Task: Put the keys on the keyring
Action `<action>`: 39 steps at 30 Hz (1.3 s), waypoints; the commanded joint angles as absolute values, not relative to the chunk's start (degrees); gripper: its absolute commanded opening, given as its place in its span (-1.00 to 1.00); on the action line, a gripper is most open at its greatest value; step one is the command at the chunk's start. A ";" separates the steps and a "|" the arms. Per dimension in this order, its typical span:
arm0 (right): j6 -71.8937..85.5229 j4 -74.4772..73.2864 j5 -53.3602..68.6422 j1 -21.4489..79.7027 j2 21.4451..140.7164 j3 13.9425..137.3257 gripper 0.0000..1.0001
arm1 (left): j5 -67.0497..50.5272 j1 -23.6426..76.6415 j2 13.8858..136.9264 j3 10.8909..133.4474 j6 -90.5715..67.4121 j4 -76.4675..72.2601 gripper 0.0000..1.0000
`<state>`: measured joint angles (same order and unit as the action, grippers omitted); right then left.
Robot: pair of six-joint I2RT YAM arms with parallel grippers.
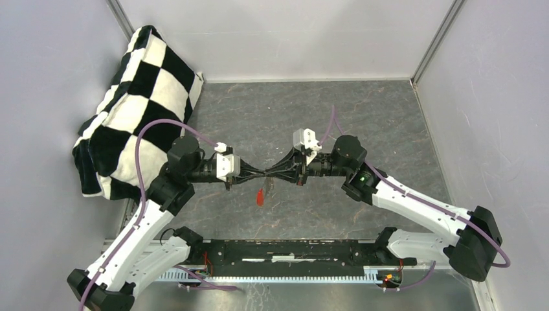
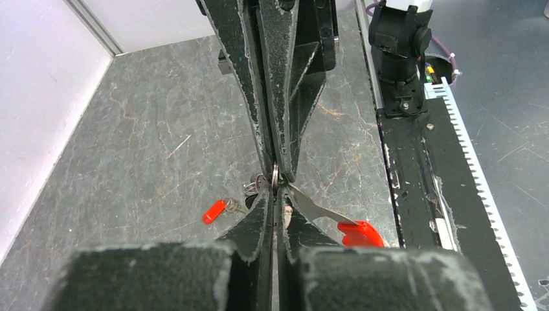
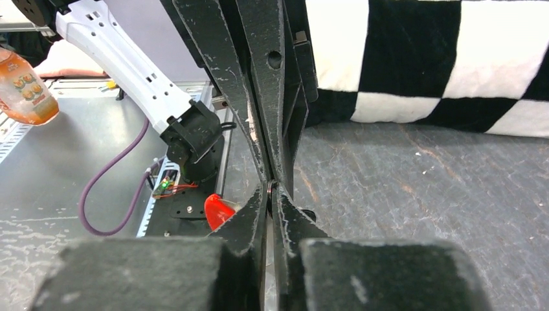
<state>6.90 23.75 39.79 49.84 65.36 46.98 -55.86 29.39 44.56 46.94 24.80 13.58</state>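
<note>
My left gripper (image 1: 259, 173) and right gripper (image 1: 278, 173) meet tip to tip above the middle of the floor. Both are shut on the keyring (image 2: 276, 177), a thin metal ring seen edge-on between the pads, which also shows as the keyring (image 3: 270, 190) in the right wrist view. The red-headed key (image 2: 358, 233) slants down from the ring, its blade (image 2: 314, 206) reaching the fingertips. Whether it is threaded on I cannot tell. A small red tag (image 2: 213, 211) with little rings hangs left of my left gripper (image 2: 277, 194). The black key is not clearly visible.
A black-and-white checked cushion (image 1: 139, 97) leans in the back left corner. The black base rail (image 1: 291, 256) with both arm mounts runs along the near edge. Grey walls close the left, back and right. An orange bottle (image 3: 22, 81) stands beyond the rail.
</note>
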 commanded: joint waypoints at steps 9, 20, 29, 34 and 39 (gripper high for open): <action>-21.69 -25.61 42.42 49.00 70.23 77.30 0.24 | -55.92 29.62 46.88 51.33 34.60 26.22 -0.96; -25.60 -38.61 39.51 52.40 79.73 86.51 -0.08 | -56.26 29.62 51.10 56.33 46.60 37.04 -0.96; -25.69 -37.50 36.70 54.95 82.52 86.95 -0.32 | -55.69 29.62 52.70 58.93 51.07 41.59 -0.96; -25.20 -36.94 35.25 55.03 82.71 86.14 -0.47 | -55.81 29.62 52.53 58.95 51.17 41.57 -0.96; -24.92 -37.34 33.85 55.09 82.79 86.22 -0.47 | -55.98 29.66 52.56 59.23 51.28 41.58 -0.96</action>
